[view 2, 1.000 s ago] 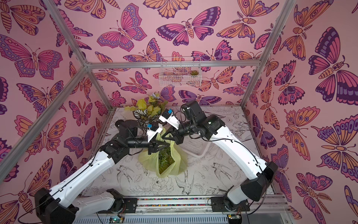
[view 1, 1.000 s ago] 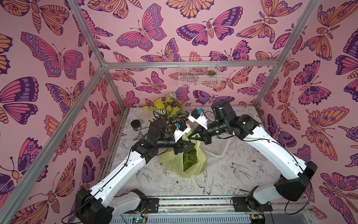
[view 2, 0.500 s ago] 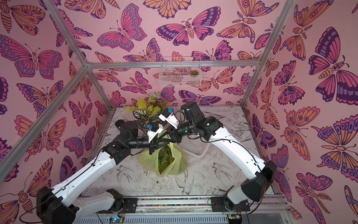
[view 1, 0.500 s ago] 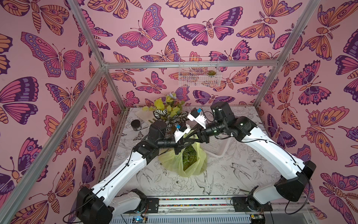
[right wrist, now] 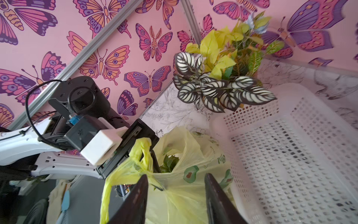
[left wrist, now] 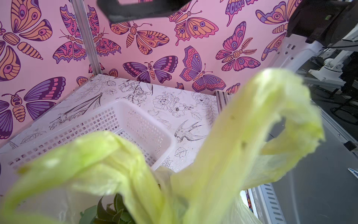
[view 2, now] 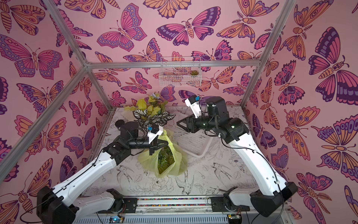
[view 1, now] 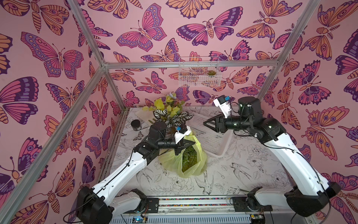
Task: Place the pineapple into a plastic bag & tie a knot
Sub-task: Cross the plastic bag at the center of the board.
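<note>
The yellow-green plastic bag (view 1: 171,162) (view 2: 180,161) stands on the table in both top views, with the pineapple (view 1: 188,159) (view 2: 164,161) inside it, crown (left wrist: 108,213) upward. My left gripper (view 1: 190,144) (view 2: 164,144) is shut on the bag's bunched handles (right wrist: 144,149) at its mouth. Two handle loops (left wrist: 271,116) stick out past the jaws. The knot is hidden where the handles meet in the jaws. My right gripper (view 1: 206,123) (right wrist: 176,175) hangs open and empty above the basket, apart from the bag (right wrist: 193,155).
A white perforated basket (view 1: 213,139) (left wrist: 135,120) lies right of the bag, touching it. A potted plant (view 1: 170,114) stands behind the left gripper, and a small black cup (view 1: 136,124) sits at the back left. A wire basket (view 1: 199,75) hangs on the back wall.
My left gripper has shut on the bag's handles. My right gripper has opened, let go of the bag and drawn back to the right over the basket.
</note>
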Motion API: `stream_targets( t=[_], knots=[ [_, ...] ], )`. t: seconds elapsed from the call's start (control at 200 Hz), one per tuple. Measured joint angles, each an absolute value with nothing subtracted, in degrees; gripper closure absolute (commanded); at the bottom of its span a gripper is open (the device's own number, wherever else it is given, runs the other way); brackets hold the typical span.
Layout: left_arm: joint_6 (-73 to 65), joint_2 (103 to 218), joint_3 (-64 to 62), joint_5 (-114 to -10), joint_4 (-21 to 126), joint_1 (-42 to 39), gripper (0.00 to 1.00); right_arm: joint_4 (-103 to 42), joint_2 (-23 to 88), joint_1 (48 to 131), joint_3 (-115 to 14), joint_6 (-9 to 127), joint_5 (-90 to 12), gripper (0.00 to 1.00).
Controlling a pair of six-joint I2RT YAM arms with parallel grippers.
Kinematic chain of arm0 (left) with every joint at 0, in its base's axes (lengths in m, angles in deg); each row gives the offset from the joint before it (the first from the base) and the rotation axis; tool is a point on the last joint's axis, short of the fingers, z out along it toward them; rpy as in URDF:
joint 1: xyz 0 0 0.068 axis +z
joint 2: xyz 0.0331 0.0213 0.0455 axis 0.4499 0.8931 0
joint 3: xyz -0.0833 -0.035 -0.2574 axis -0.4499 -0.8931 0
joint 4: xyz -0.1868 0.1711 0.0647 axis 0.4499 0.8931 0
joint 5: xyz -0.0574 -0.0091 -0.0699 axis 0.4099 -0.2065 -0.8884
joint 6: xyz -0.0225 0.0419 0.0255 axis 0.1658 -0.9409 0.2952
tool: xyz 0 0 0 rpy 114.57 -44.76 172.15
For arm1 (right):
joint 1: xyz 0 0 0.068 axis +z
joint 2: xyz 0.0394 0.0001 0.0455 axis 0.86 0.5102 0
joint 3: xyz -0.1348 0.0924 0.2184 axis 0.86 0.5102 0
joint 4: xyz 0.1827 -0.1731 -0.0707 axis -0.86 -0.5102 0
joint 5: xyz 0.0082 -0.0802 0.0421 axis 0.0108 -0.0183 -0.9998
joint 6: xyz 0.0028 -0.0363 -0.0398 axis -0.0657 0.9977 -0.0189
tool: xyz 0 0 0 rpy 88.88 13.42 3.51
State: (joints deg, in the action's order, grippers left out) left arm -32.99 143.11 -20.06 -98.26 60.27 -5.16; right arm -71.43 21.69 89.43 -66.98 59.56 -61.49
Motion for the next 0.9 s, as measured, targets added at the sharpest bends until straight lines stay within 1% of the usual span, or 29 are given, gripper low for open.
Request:
stream_targets(
  t=[0.085, 0.185, 0.411, 0.621, 0.661, 0.756, 0.821, 0.861, 0.901],
  knots=[
    [-33.51, 143.11, -20.06, -98.5, 60.25, -5.16, 1.0, -72.13, 26.1, 89.74, -68.29, 58.27, -65.84, 0.46],
    [-33.82, 143.11, -20.08, -98.64, 60.25, -5.2, 1.0, -72.22, 29.62, 90.59, -68.4, 56.98, -71.02, 0.43],
    [-34.02, 143.11, -20.13, -98.68, 60.25, -5.2, 1.0, -70.39, 32.29, 92.97, -68.42, 54.69, -79.24, 0.46],
    [-34.02, 143.14, -20.15, -98.7, 60.25, -5.2, 1.0, -67.63, 32.66, 93.34, -68.4, 53.31, -82.72, 0.45],
    [-34.02, 143.14, -20.15, -98.74, 60.25, -5.2, 1.0, -67.35, 32.66, 93.34, -68.4, 53.31, -83.0, 0.49],
    [-34.02, 143.29, -20.15, -99.01, 60.25, -5.25, 1.0, -67.26, 32.68, 93.49, -68.33, 53.46, -83.18, 0.61],
    [-34.02, 143.51, -20.15, -99.23, 60.25, -5.33, 1.0, -67.72, 32.75, 93.71, -68.35, 53.83, -83.22, 0.67],
    [-34.02, 143.64, -20.15, -99.36, 60.22, -5.44, 1.0, -68.11, 32.86, 93.91, -68.33, 54.16, -83.31, 0.69],
    [-34.02, 143.73, -20.15, -99.51, 60.25, -5.51, 1.0, -68.62, 33.03, 94.06, -68.35, 54.6, -83.37, 0.76]
  ],
)
